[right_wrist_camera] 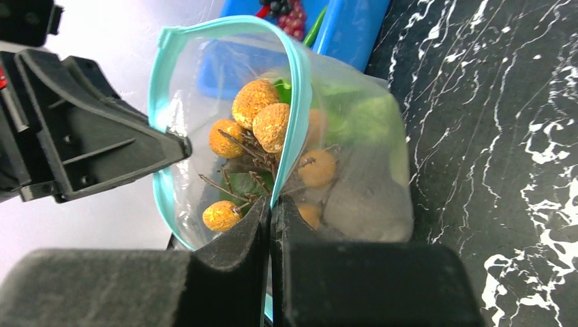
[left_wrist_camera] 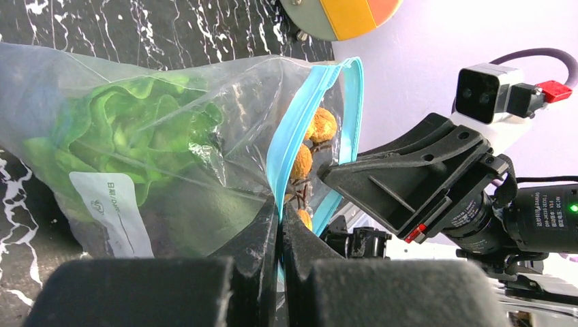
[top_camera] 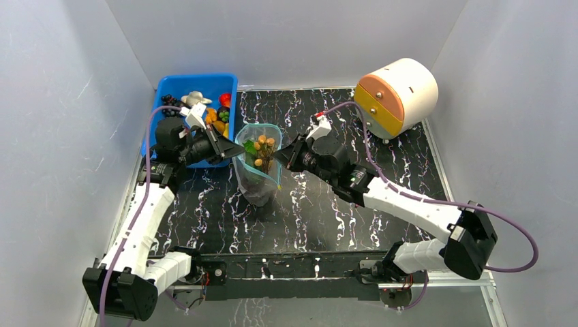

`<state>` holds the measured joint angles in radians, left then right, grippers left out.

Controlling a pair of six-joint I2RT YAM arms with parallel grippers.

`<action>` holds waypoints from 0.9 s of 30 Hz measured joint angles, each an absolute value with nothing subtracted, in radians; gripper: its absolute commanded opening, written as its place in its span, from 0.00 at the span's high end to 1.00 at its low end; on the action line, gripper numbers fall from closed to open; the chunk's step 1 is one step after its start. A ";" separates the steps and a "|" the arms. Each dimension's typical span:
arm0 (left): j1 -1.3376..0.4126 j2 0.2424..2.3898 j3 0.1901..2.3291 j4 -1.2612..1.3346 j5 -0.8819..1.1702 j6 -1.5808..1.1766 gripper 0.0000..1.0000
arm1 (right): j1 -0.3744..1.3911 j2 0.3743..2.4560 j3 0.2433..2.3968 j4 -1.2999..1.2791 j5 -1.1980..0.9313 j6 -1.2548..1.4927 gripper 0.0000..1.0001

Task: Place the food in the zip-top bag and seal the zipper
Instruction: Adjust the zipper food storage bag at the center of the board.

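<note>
Holds the zip-top bag (top_camera: 257,174) upright, mouth up, a little toward 9 o'clock from the middle of the counter (top_camera: 354,204) and at about 4 o'clock of the blue bin (top_camera: 163,88). Pinches the zipper (left_wrist_camera: 290,146) at the mouth's 9 o'clock with the left end effector (left_wrist_camera: 279,211), fingers pressed together on the teal strip. Pinches it at the mouth's 3 o'clock with the right end effector (right_wrist_camera: 270,204), likewise pressed together. Leaves the mouth gaping wide between the two grips. Shows a lettuce head (left_wrist_camera: 136,129) low inside and orange-brown pieces (right_wrist_camera: 255,102) heaped near the top, close under the rim.

Likely to handle as thin, soft, slippery film: light, without stiffness, apt to slump or fold over if either grip lets go. Best taken by the zipper alone, seemingly the one firmer part. To seal, probably calls for drawing the strip taut toward 9 and 3 o'clock, then pressing along it. Risks catching one of the topmost pieces in the track.
</note>
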<state>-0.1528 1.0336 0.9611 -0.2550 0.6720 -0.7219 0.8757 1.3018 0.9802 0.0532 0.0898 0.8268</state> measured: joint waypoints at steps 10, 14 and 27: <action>-0.172 1.072 1.037 -0.279 0.656 -0.714 1.00 | 0.876 1.263 0.980 0.063 0.107 0.857 1.00; -0.187 1.125 1.082 -0.276 0.676 -0.714 1.00 | 0.876 1.265 0.993 0.073 0.068 0.865 1.00; -0.194 1.174 1.193 -0.379 0.641 -0.633 1.00 | 0.876 1.289 1.018 0.020 0.077 0.875 1.00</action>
